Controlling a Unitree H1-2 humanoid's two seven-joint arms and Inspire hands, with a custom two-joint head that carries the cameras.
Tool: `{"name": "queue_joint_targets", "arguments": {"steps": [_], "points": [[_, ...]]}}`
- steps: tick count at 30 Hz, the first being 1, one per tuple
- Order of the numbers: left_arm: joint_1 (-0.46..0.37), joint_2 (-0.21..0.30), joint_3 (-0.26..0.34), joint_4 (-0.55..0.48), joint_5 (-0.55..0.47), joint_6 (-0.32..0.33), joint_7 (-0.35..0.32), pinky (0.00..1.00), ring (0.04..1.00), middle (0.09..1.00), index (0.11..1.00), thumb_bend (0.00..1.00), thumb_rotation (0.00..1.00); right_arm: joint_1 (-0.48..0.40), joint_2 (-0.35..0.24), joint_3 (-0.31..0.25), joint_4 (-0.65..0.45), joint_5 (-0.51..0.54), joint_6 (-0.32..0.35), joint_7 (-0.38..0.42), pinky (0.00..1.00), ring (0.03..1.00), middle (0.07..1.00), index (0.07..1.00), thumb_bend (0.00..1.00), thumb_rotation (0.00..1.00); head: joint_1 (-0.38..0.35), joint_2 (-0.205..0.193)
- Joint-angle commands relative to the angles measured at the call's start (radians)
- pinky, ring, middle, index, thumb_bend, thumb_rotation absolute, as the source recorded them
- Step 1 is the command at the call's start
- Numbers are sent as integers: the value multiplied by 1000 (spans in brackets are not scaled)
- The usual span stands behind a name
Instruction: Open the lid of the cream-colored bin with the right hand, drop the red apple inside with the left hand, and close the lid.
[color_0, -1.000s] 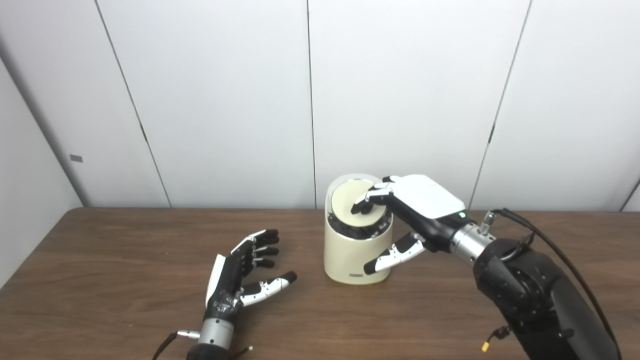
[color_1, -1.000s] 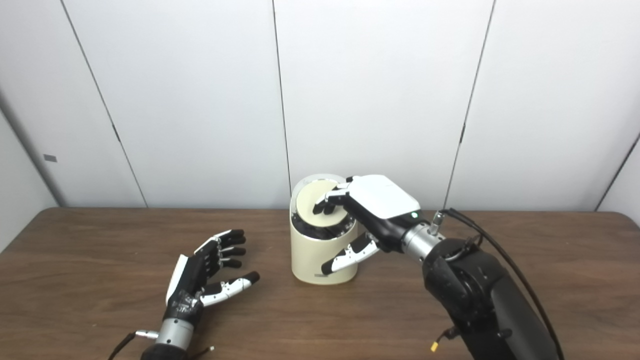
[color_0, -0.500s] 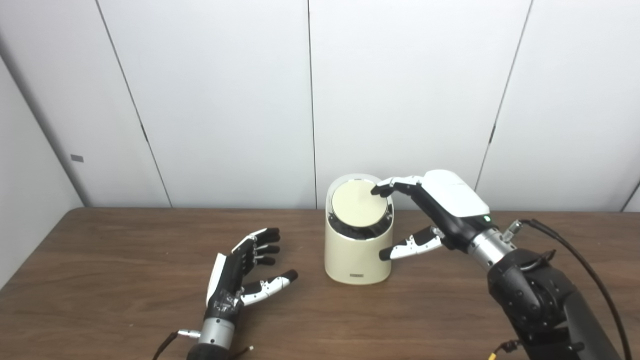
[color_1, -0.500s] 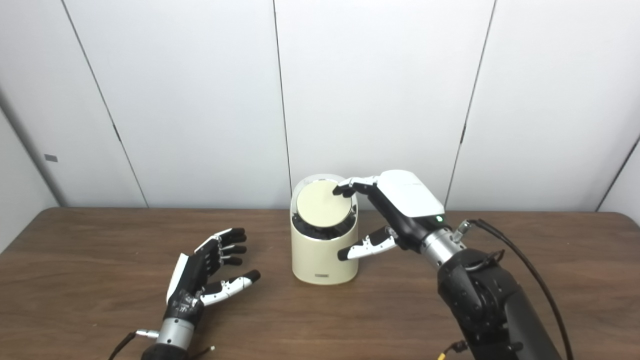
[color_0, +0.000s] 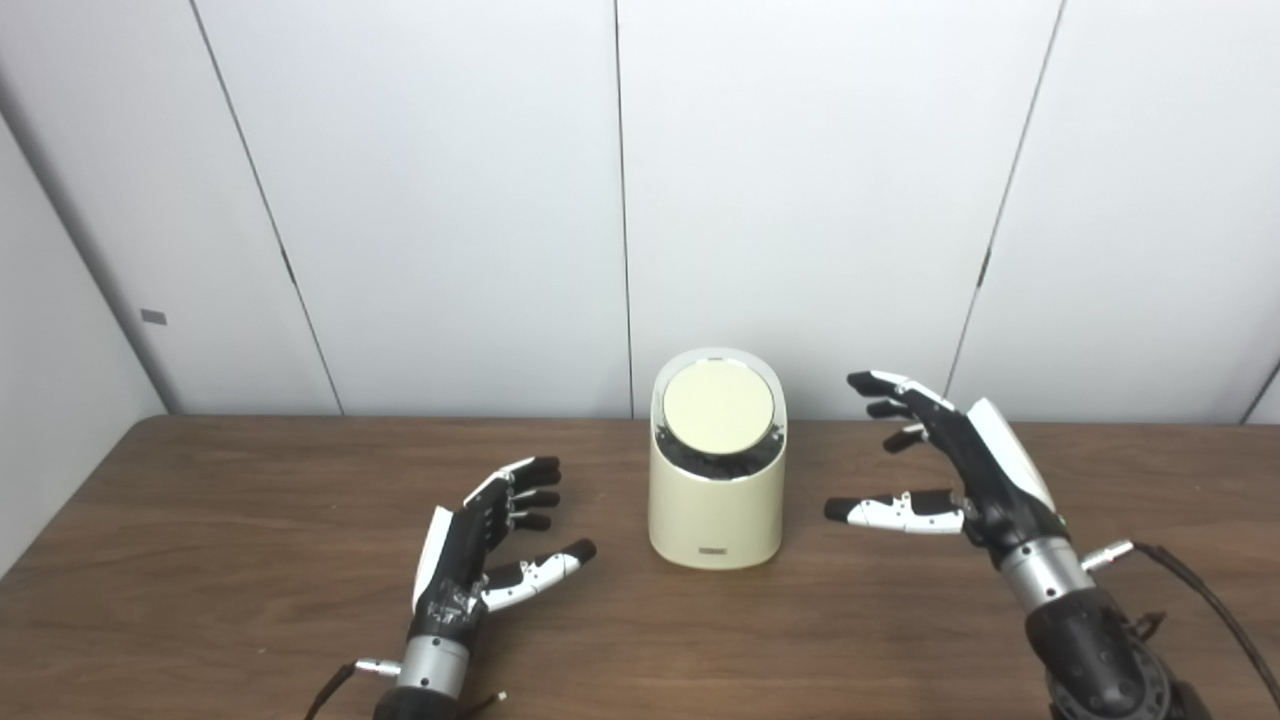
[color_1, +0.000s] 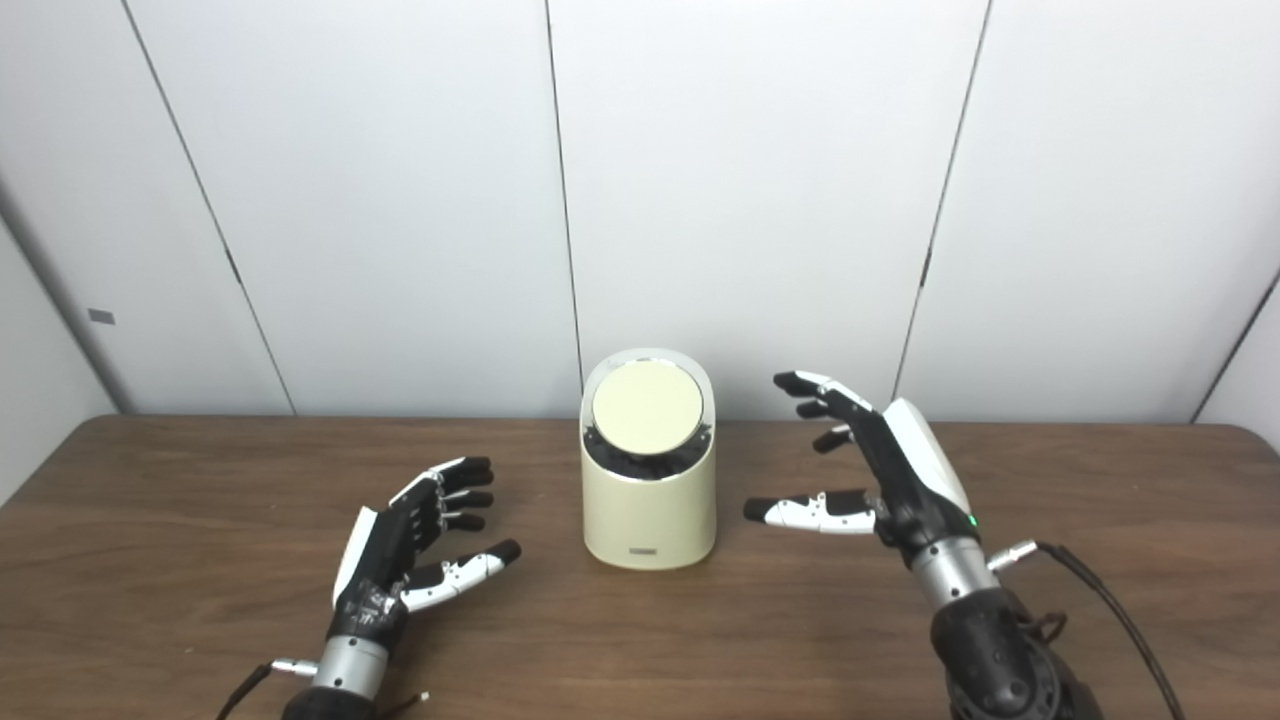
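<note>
The cream-colored bin (color_0: 714, 510) stands upright at the middle of the wooden table (color_0: 250, 500), near its far edge. Its round lid (color_0: 718, 408) lies flat in the slanted top opening. My right hand (color_0: 960, 470) hovers open to the right of the bin, fingers spread, thumb pointing toward the bin, a clear gap between them. My left hand (color_0: 480, 550) hovers open above the table to the left of the bin, palm facing right, holding nothing. No red apple shows in either view.
White wall panels (color_0: 450, 200) rise right behind the table's far edge. A black cable (color_0: 1200, 600) trails from the right wrist at the lower right. A thin wire lies by the left wrist (color_0: 430, 675).
My right hand has lifted off the lid and drawn back to the right, away from the bin. The lid has settled flat in the opening. The left hand has stayed put.
</note>
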Motion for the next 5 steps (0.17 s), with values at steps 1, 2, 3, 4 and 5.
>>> {"name": "queue_joint_targets", "arguments": {"steps": [1, 2, 3, 4, 5], "points": [[1, 9, 4, -11, -5, -22, 4, 661, 726, 774, 779, 718, 79, -17, 0, -13, -1, 39, -74, -43, 605, 757, 828, 810, 655, 274, 1, 1], [1, 9, 4, -12, -6, -22, 3, 659, 725, 773, 778, 717, 74, -8, 2, -14, 12, 51, -85, -48, 607, 760, 831, 813, 652, 282, 1, 1], [2, 9, 5, -15, -9, -21, 1, 657, 725, 775, 776, 717, 73, 0, 6, -13, 24, 59, -96, -56, 612, 764, 835, 816, 651, 288, 1, 1], [3, 9, 6, -17, -12, -20, 0, 654, 724, 777, 775, 714, 66, 7, 10, -12, 33, 63, -102, -65, 615, 765, 838, 819, 649, 299, -1, 3], [3, 9, 7, -17, -15, -21, -2, 654, 723, 778, 775, 713, 63, 13, 15, -10, 41, 65, -104, -72, 618, 767, 840, 821, 650, 313, -1, 3]]}}
